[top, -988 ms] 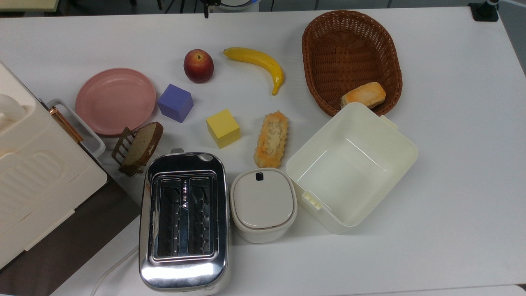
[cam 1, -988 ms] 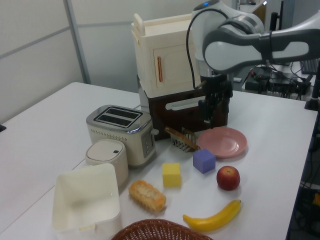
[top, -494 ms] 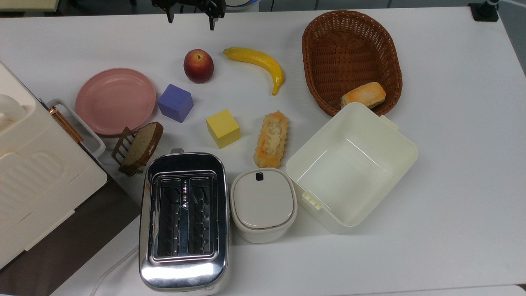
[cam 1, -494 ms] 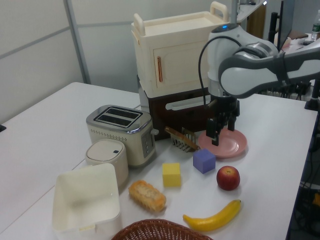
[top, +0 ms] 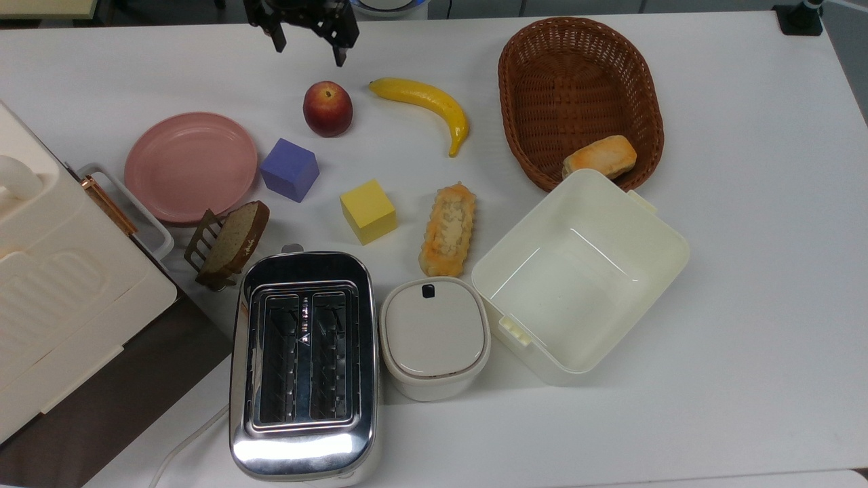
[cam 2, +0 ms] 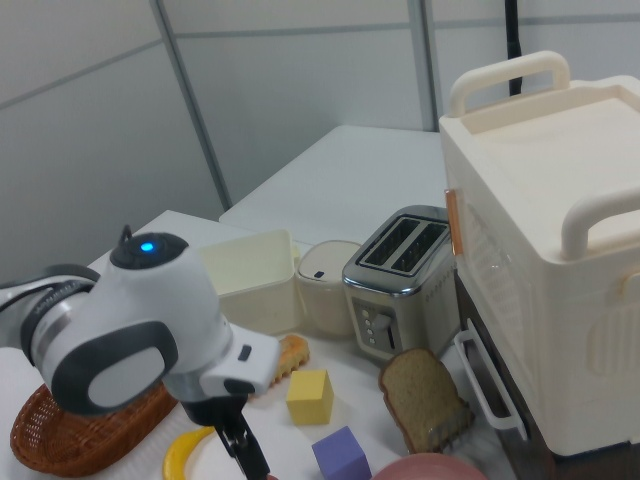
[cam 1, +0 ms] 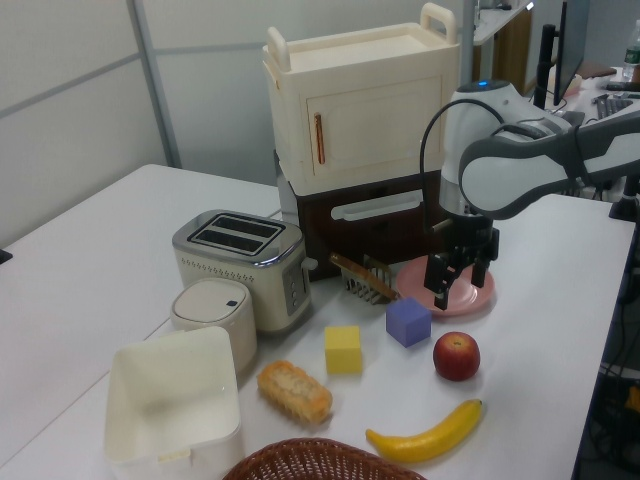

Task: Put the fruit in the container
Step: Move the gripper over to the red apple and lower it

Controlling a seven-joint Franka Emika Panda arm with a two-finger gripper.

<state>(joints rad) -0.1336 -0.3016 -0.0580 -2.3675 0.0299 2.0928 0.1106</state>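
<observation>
Our end effector (top: pixel 306 49) hangs spread and empty near the fruit (top: pixel 327 108), which sits on the worktop (top: pixel 746 203), well apart from the container (top: pixel 661 234). If we descend off-center, the round fruit could roll toward the banana (top: pixel 426 105).

Bright, even overhead room light, soft short shadows under the objects, strong glare on the chrome toaster (top: pixel 303 366), mild sheen on the white table (top: pixel 746 203), focus fairly crisp
</observation>
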